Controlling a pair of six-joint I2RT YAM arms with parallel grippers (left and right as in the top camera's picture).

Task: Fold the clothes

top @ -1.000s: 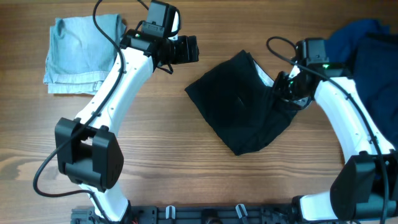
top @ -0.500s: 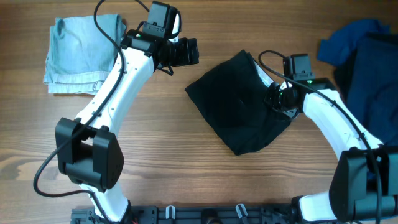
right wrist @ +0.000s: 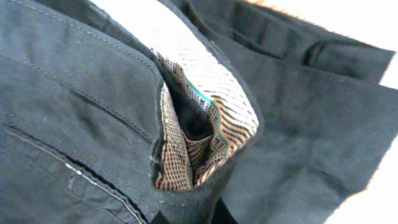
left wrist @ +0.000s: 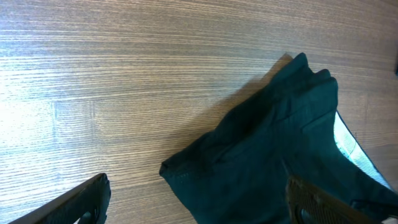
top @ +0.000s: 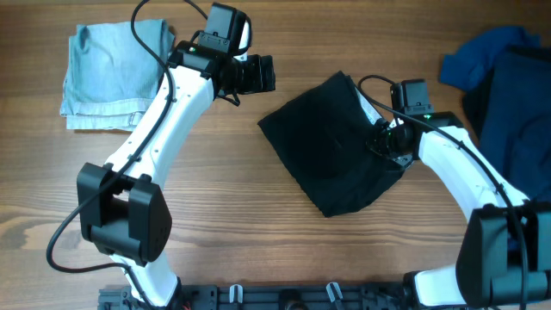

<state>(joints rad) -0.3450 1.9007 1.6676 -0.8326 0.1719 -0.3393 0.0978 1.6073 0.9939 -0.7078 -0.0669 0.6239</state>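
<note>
The right pincer (top: pixel 385 138) has advanced onto the waistband (right wrist: pixel 205 93) of the shorts (top: pixel 331 159) directly ahead (grip indeterminate), readying a fold; the left pincer (top: pixel 269 73) hovers spread wide.

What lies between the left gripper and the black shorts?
Nothing but bare table. In the overhead view a strip of plain wood separates the open left gripper from the nearest corner of the shorts.
</note>
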